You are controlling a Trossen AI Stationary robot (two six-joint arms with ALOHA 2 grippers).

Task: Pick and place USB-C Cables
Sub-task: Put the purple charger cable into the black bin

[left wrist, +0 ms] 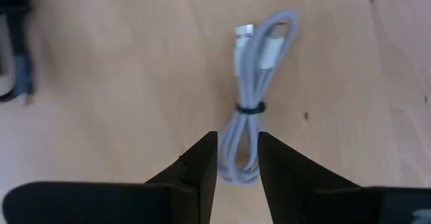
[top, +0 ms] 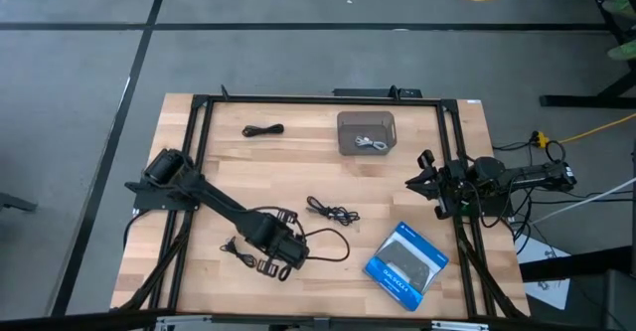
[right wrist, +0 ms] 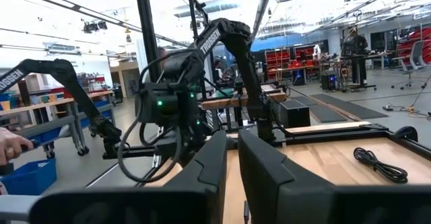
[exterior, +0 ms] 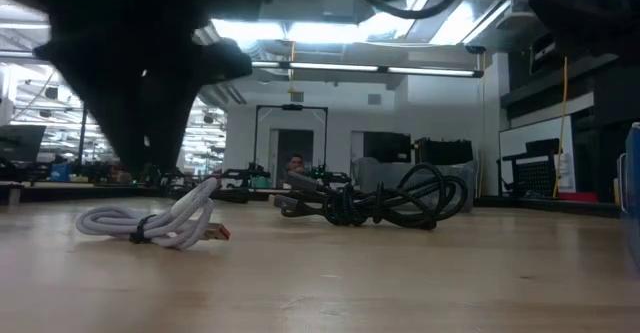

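Lying between the left gripper fingers, a pale cable.

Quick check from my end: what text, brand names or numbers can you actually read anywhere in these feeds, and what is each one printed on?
"TROSSEN", in white letters on the upper link of the left arm, seen from the right wrist view.
"TROSSEN", only partly legible, on a dark arm in the room behind.
Print on the blue box: too small to read.
Nothing readable on the pale cable in front of the left hand.

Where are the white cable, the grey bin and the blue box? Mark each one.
white cable (left wrist: 250, 107): left wrist view, at its black tie.
grey bin (top: 344, 122): high view, left rim.
blue box (top: 407, 261): high view, middle of lid.
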